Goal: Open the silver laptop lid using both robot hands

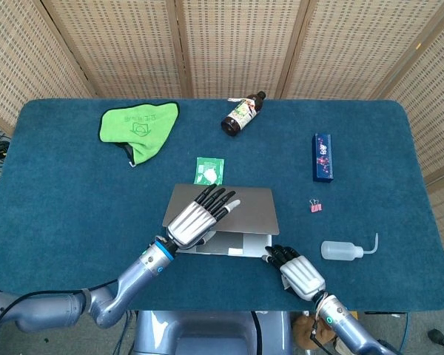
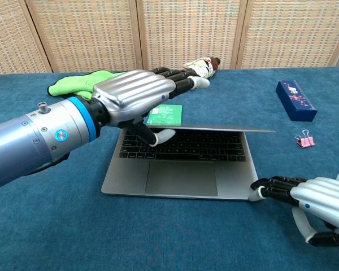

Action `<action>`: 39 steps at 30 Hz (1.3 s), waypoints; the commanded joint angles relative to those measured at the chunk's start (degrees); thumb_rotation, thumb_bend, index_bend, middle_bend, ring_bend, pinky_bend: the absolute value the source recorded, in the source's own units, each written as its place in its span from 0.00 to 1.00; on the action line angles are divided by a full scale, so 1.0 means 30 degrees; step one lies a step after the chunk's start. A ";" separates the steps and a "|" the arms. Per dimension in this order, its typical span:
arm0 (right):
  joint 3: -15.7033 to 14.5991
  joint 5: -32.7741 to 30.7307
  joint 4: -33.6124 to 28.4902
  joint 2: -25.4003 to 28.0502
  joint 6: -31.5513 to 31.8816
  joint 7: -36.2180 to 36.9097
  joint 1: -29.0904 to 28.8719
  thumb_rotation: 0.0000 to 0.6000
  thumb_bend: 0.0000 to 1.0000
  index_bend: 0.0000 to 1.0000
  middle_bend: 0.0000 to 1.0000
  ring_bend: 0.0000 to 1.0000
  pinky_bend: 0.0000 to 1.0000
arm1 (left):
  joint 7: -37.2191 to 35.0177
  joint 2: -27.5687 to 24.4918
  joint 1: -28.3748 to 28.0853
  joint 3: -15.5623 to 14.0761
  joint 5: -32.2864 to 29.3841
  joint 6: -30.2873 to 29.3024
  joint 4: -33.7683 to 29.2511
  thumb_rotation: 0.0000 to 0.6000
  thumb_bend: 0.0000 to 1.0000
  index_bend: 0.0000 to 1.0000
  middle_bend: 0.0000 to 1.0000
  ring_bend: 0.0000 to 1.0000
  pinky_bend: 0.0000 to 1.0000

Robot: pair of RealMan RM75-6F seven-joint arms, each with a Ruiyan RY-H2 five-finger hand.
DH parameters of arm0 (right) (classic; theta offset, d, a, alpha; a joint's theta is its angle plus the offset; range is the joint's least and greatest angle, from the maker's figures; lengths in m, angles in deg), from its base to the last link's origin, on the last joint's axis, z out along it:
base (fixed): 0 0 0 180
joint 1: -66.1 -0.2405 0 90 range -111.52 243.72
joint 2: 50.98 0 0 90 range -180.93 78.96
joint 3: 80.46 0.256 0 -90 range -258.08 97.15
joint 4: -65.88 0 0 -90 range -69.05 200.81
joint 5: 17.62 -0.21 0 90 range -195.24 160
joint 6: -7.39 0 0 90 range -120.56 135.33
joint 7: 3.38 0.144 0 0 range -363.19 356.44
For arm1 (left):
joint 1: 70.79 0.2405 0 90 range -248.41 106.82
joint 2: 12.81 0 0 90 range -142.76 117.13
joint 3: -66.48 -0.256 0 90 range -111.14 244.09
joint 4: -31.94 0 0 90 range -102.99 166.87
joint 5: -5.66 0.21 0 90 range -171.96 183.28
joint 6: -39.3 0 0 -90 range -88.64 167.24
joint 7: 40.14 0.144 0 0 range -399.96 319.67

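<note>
The silver laptop (image 1: 251, 211) lies at the table's near middle with its lid raised roughly level with the chest camera, so the lid shows there as a thin edge (image 2: 226, 129) above the keyboard (image 2: 183, 145). My left hand (image 1: 196, 216) (image 2: 133, 99) holds the lid's front left part, fingers lying over the top and the thumb (image 2: 157, 136) tucked under the edge. At the base's front right corner, my right hand (image 1: 300, 272) (image 2: 316, 206) touches the laptop with its fingertips (image 2: 264, 191) and holds nothing.
A green cloth (image 1: 137, 127) lies at the back left, a brown bottle (image 1: 243, 113) on its side at the back middle. A green packet (image 1: 209, 171) sits just behind the laptop. To the right are a blue box (image 1: 323, 156), a pink binder clip (image 1: 315, 206) and a clear squeeze bottle (image 1: 344, 250).
</note>
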 commanded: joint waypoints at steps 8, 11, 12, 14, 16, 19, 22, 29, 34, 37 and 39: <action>0.0035 -0.0229 -0.0079 -0.0061 0.0049 -0.0570 -0.0094 1.00 1.00 0.19 0.28 0.06 0.13 | 0.0377 -0.0996 -0.0099 0.0877 -0.1028 -0.0273 -0.0549 1.00 0.46 0.00 0.00 0.00 0.00; 0.0078 -0.0264 -0.0118 -0.0107 0.0046 -0.0789 -0.0151 1.00 1.00 0.19 0.28 0.05 0.13 | 0.0358 -0.1244 -0.0093 0.1039 -0.1332 -0.0289 -0.0623 1.00 0.46 0.00 0.00 0.00 0.00; 0.0088 -0.0290 -0.0139 -0.0110 0.0017 -0.0873 -0.0176 1.00 1.00 0.19 0.28 0.05 0.13 | 0.0346 -0.1306 -0.0099 0.1081 -0.1425 -0.0282 -0.0629 1.00 0.46 0.00 0.00 0.00 0.00; 0.0107 -0.0375 -0.0204 -0.0098 -0.0070 -0.1044 -0.0226 1.00 1.00 0.20 0.29 0.05 0.13 | 0.0317 -0.1405 -0.0112 0.1163 -0.1635 -0.0260 -0.0600 1.00 0.46 0.00 0.00 0.00 0.00; 0.0157 -0.0524 -0.0320 -0.0059 -0.0182 -0.1299 -0.0289 1.00 1.00 0.22 0.31 0.06 0.13 | 0.0265 -0.1474 -0.0162 0.1267 -0.1857 -0.0224 -0.0522 1.00 0.46 0.00 0.00 0.00 0.00; 0.0202 -0.0645 -0.0458 -0.0013 -0.0220 -0.1576 -0.0334 1.00 1.00 0.24 0.33 0.06 0.13 | 0.0227 -0.1552 -0.0255 0.1399 -0.2069 -0.0188 -0.0383 1.00 0.46 0.00 0.00 0.00 0.00; 0.0233 -0.0744 -0.0625 0.0070 -0.0264 -0.1875 -0.0395 1.00 1.00 0.26 0.35 0.06 0.13 | 0.0218 -0.1651 -0.0430 0.1603 -0.2279 -0.0124 -0.0229 1.00 0.46 0.00 0.00 0.00 0.00; 0.0267 -0.1057 -0.0808 0.0228 -0.0540 -0.2520 -0.0559 1.00 1.00 0.27 0.36 0.05 0.13 | 0.0106 -0.1863 -0.0727 0.2013 -0.2924 0.0030 0.0016 1.00 0.46 0.00 0.00 0.00 0.00; 0.0237 -0.1168 -0.0774 0.0228 -0.0697 -0.2830 -0.0661 1.00 1.00 0.29 0.37 0.06 0.13 | -0.0114 -0.1972 -0.0879 0.2301 -0.3376 0.0064 0.0157 1.00 0.46 0.00 0.00 0.00 0.00; 0.0220 -0.1194 -0.0802 0.0239 -0.0724 -0.2986 -0.0705 1.00 1.00 0.30 0.39 0.06 0.13 | -0.0172 -0.2066 -0.1025 0.2501 -0.3718 0.0177 0.0351 1.00 0.46 0.00 0.00 0.00 0.00; 0.0191 -0.1160 -0.0798 0.0232 -0.0681 -0.3033 -0.0708 1.00 1.00 0.30 0.39 0.05 0.13 | -0.0119 -0.2141 -0.1175 0.2618 -0.3860 0.0260 0.0618 1.00 0.46 0.00 0.00 0.00 0.00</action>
